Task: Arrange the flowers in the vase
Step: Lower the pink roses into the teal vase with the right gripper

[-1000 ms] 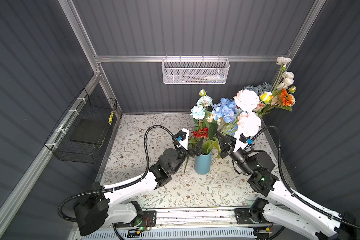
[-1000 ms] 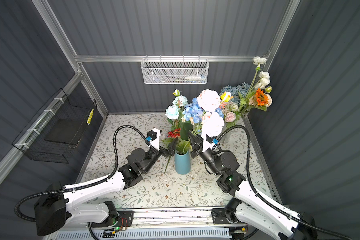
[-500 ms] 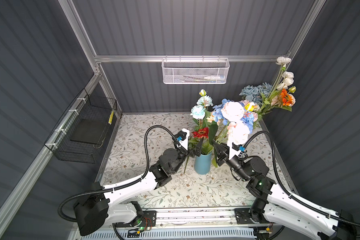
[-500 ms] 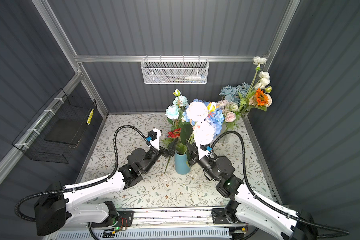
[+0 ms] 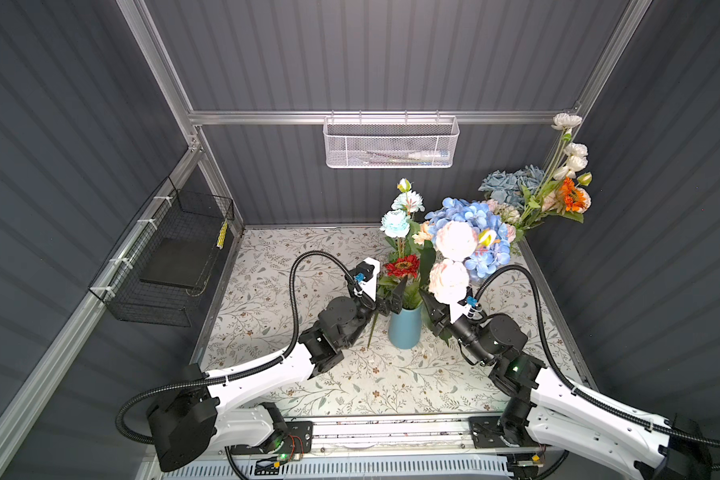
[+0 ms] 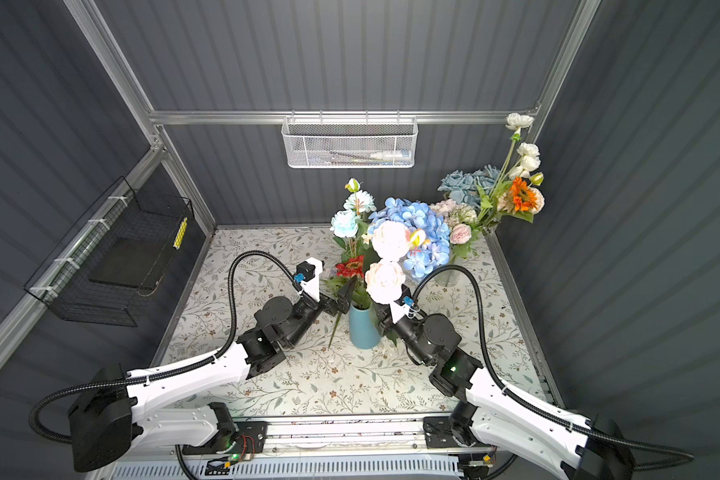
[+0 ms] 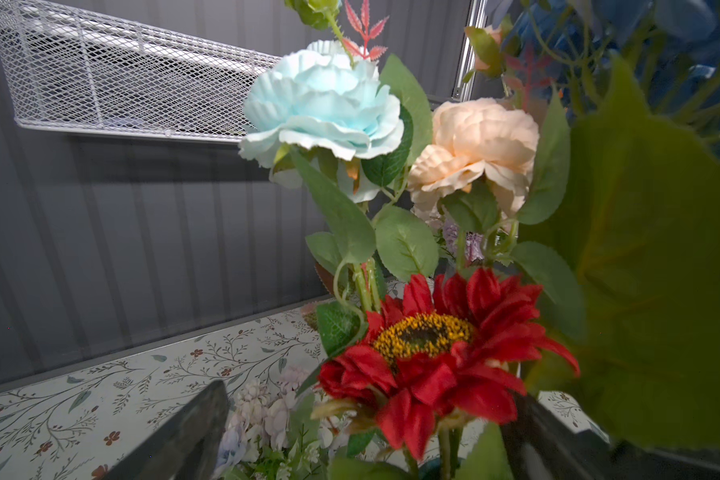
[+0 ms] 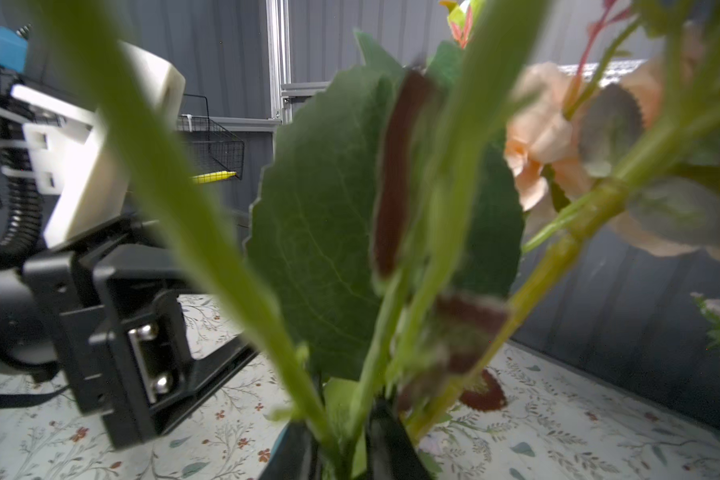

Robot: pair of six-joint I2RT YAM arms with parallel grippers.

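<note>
A blue vase [image 5: 405, 330] [image 6: 364, 332] stands mid-table with flowers in it: a red sunflower [image 7: 429, 345], pale blue peonies [image 5: 393, 220] and a blue hydrangea [image 5: 479, 224]. A white-pink peony spray [image 5: 454, 243] [image 6: 389, 241] rises from the vase's right side. Its green stems [image 8: 350, 395] run between the fingers of my right gripper [image 8: 341, 451] [image 5: 430, 306]. The fingers stand slightly apart, and blur hides whether they still press. My left gripper [image 7: 360, 449] [image 5: 391, 298] is open at the vase's left rim, under the sunflower. A lilac spray [image 7: 262, 409] lies on the table below it.
A second bunch [image 5: 533, 195] of grey-blue, orange and white flowers stands in a glass vase [image 6: 447, 279] at the back right corner. A white mesh basket [image 5: 389, 143] hangs on the back wall. A black wire basket [image 5: 171, 257] hangs on the left wall.
My right arm swung left and down, bringing the white-pink peony spray from the right over to the vase. Its fingers have begun to part. The left arm stayed put.
</note>
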